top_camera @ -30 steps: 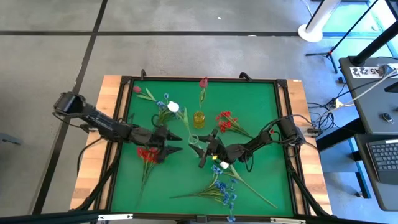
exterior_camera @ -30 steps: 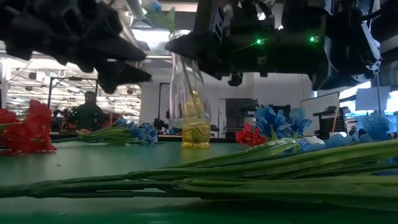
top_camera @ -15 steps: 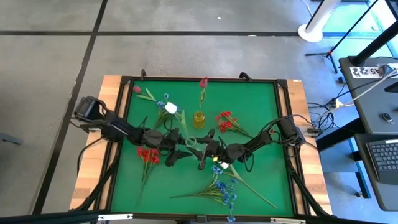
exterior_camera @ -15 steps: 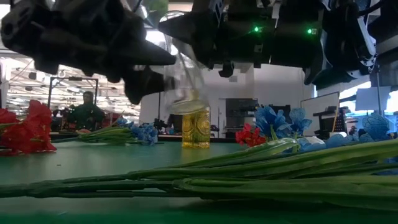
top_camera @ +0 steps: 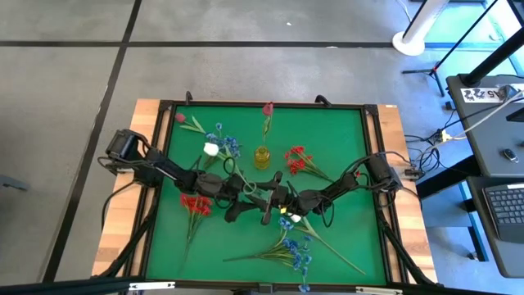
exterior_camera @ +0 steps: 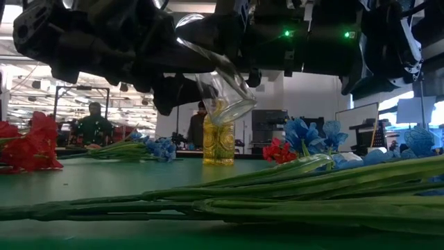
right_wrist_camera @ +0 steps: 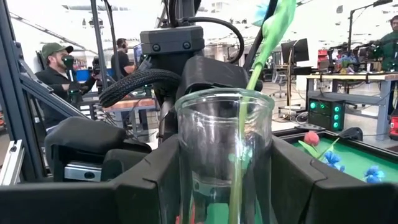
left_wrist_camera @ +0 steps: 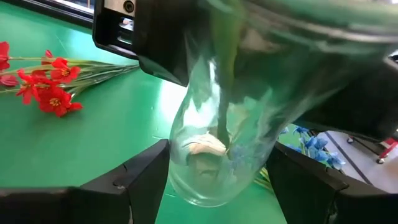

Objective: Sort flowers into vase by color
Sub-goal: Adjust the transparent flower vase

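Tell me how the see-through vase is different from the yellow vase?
The clear vase hangs tilted in the right gripper; the yellow vase stands upright on the table. The clear vase's stem carries a white flower, the yellow vase's a pink bud. Both hold one green stem.
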